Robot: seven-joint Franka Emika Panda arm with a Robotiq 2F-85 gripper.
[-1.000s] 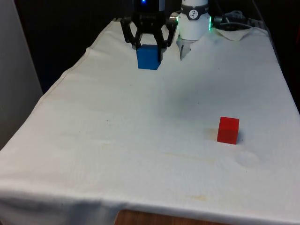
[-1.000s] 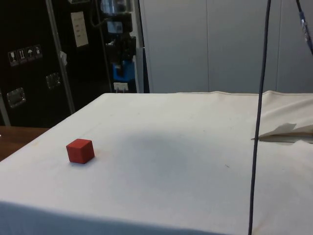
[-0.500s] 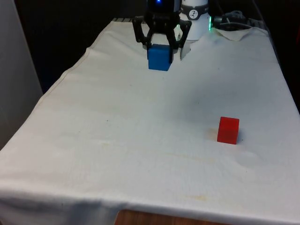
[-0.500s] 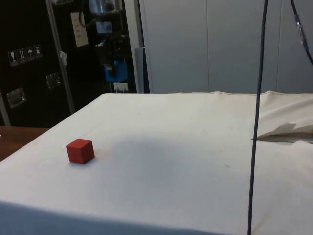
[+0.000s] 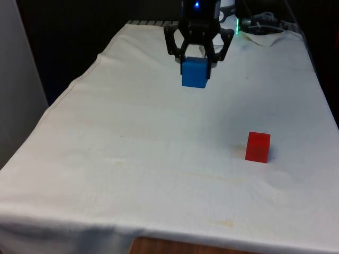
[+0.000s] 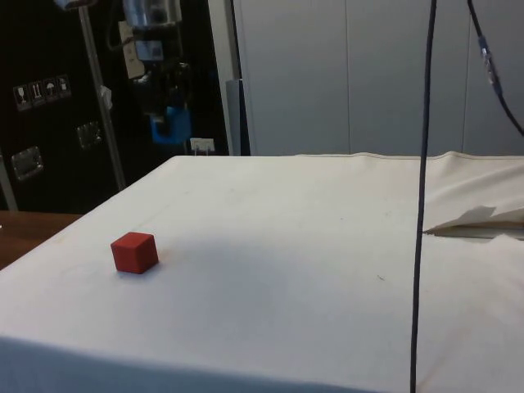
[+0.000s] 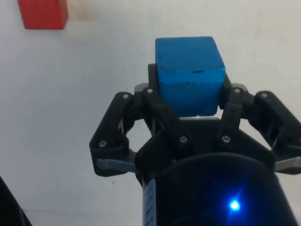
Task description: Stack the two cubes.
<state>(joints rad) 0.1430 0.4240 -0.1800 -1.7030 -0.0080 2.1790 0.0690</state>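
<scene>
Gripper (image 5: pixel 195 59) has shifted toward the front view's right, carrying the blue cube (image 5: pixel 195 72) above the cloth (image 5: pixel 132 148), fingers clamped on its sides. Red cube (image 5: pixel 258 146) sits well apart.

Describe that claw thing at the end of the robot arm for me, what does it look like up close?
The gripper is matte black. Its two fingers are built from jointed, angular bars pinned with small silver screws, spreading outward like a crab's pincers from a rounded black body. A narrow white label runs along that body. In the side view, a silvery cylindrical wrist section sits above it.
</scene>
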